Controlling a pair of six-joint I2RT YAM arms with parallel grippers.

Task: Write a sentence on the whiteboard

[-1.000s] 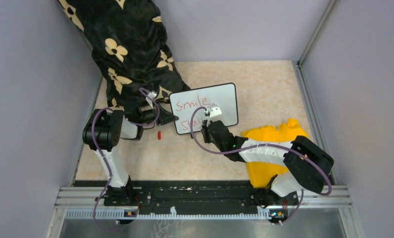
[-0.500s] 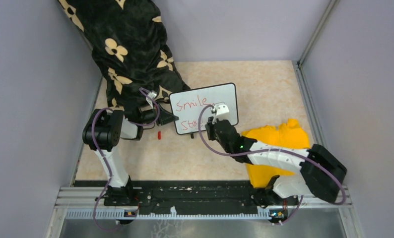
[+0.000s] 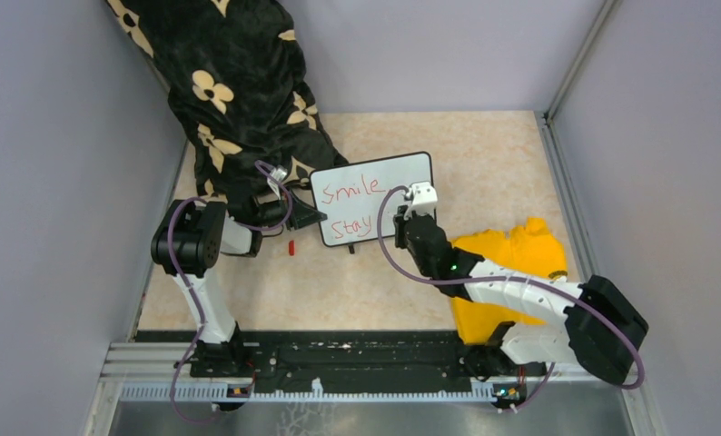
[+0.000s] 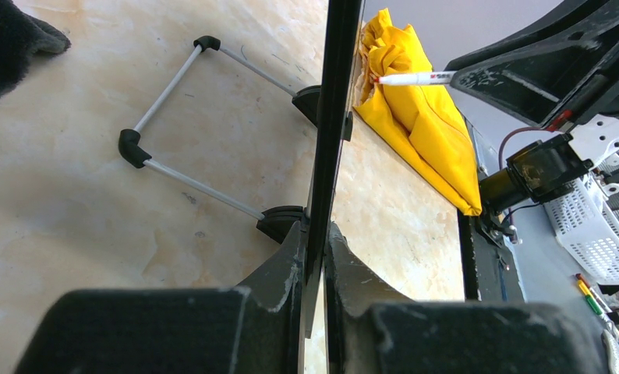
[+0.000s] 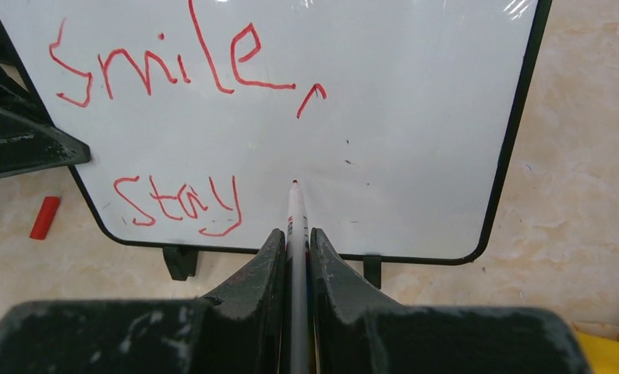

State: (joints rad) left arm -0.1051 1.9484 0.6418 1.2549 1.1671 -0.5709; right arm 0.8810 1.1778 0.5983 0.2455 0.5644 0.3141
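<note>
From above, the whiteboard (image 3: 395, 180) stood just ahead of the right pincer (image 3: 401, 218), its edge in the left pincer (image 3: 311, 218). The sentence (image 3: 355, 189) read "Smile, Stay". Left wrist: jaws clamped the thin black rim. The board looked light, stiff and glossy, likely to slide unless pinched there. Right wrist: jaws gripped a slim marker (image 5: 294, 214), tip near the blank white beyond them.
</note>
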